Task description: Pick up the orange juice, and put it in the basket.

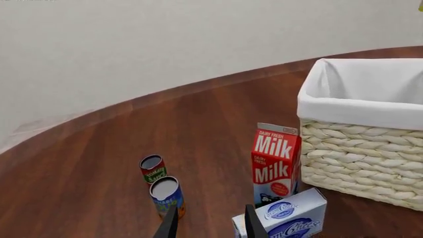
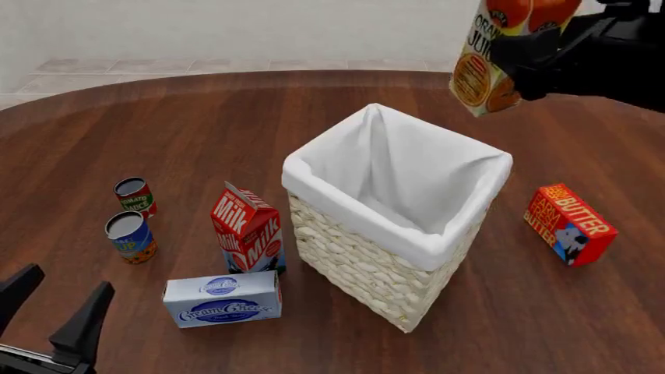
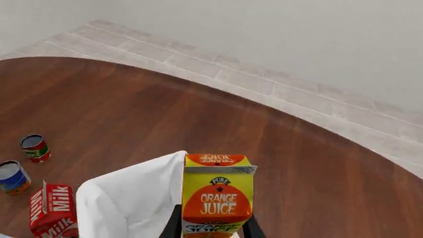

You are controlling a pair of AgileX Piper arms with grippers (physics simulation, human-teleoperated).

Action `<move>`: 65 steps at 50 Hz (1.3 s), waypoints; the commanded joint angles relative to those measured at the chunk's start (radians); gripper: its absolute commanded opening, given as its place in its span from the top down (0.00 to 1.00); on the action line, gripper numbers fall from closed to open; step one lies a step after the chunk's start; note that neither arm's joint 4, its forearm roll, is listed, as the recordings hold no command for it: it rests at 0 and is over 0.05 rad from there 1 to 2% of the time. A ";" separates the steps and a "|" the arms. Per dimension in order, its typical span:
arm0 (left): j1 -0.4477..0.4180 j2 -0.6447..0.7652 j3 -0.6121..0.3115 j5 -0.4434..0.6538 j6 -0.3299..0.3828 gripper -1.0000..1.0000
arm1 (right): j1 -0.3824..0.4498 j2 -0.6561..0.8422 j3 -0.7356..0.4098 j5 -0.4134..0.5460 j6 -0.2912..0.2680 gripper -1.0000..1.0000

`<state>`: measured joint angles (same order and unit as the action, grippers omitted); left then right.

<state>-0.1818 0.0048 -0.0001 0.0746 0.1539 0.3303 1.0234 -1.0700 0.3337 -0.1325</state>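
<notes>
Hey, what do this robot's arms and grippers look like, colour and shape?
Both are plain black. The left gripper has two flat, tapering fingers. The right gripper is a bulky, blocky black housing, with slim dark fingers in its wrist view. No cables or markings show.

Milk carton (image 1: 276,163) beside basket (image 1: 370,148), two cans (image 1: 158,183), pincer (image 1: 210,225) open

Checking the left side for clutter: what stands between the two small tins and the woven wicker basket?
In the front view, the red-and-white Milk carton stands between the tins and the basket.
</notes>
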 commanded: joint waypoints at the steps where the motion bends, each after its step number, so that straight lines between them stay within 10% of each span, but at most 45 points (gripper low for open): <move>1: -0.001 -0.002 0.000 -0.001 0.007 0.00 | 0.086 0.093 -0.012 -0.045 0.030 1.00; 20: -0.002 -0.004 0.000 -0.012 0.016 0.00 | 0.204 0.222 -0.013 -0.109 0.070 1.00; 65: -0.013 -0.004 0.000 -0.017 0.028 0.00 | 0.175 0.369 0.136 -0.294 0.069 1.00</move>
<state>-0.1925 0.0013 -0.0002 0.0573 0.1772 0.5129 1.3847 -0.9546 0.0699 -0.0771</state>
